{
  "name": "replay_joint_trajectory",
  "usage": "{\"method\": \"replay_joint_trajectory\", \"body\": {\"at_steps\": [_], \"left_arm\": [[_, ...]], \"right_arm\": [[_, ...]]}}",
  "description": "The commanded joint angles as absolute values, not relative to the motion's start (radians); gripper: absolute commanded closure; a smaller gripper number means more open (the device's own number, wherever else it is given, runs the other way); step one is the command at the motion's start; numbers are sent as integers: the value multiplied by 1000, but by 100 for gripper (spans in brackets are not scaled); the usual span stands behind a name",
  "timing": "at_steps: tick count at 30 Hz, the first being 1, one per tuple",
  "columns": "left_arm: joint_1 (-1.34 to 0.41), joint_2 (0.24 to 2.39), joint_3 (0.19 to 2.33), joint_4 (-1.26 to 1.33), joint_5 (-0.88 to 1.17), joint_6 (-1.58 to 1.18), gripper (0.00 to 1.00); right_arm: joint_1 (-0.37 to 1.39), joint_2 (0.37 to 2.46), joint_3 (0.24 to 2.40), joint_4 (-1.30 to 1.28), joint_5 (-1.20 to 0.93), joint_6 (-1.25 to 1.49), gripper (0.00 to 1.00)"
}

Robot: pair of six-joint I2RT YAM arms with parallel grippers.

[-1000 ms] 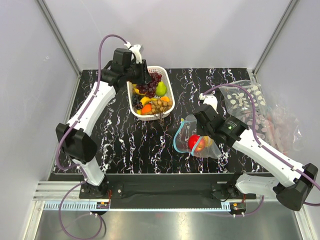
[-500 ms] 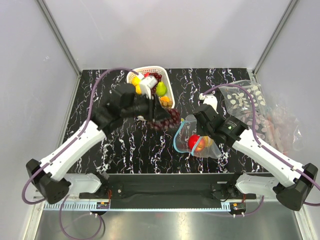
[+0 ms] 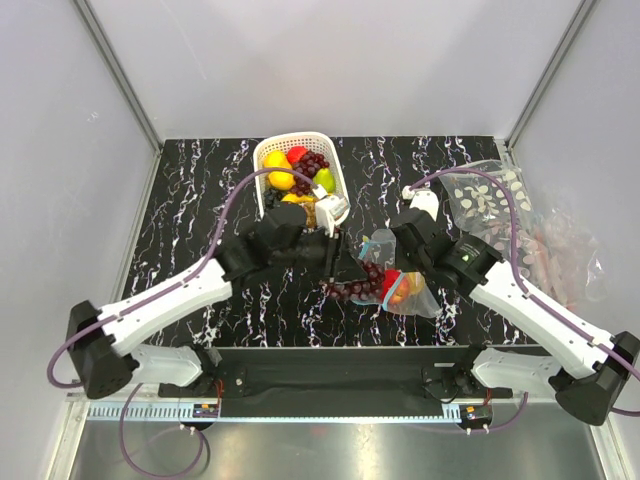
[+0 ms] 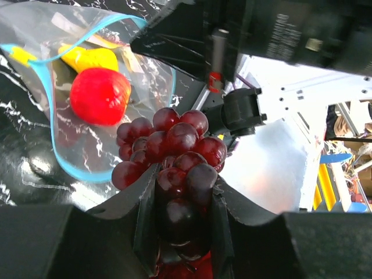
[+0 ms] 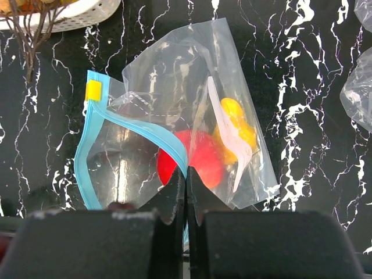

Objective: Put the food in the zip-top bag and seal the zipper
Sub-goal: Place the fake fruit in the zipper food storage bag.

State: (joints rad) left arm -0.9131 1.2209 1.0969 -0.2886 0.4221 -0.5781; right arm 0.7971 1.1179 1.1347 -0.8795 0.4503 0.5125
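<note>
While the bag mouth is held up, the grapes are the item going in.
From above, the left gripper [image 3: 338, 266] holds the grapes [image 3: 352, 289] at the zip-top bag [image 3: 412, 296], away from the basket [image 3: 262, 160]; left wrist: jaws part-open, clamped on the bunch just outside the zipper [image 4: 55, 125], so a push inward then release looks next; right wrist: the right gripper [image 5: 186, 189] pinched together on the bag's rim, apple [image 5: 204, 160] inside.

Closed booth around a marbled desk [image 3: 190, 200]
Plain grey walls [image 3: 350, 70] stood left, far and right of the black, white-veined surface, evenly lit.
</note>
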Motion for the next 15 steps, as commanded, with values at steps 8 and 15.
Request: {"method": "replay_joint_trajectory", "body": {"at_steps": [8,15], "left_arm": [[-937,1374,1181,-135,238,-540,69],[-979,1474,1207,-5,158,-521,71]], "right_arm": [[805,1086,1160,-847,425,537,100],[804,1085,1166,-831,390,545,100]]}}
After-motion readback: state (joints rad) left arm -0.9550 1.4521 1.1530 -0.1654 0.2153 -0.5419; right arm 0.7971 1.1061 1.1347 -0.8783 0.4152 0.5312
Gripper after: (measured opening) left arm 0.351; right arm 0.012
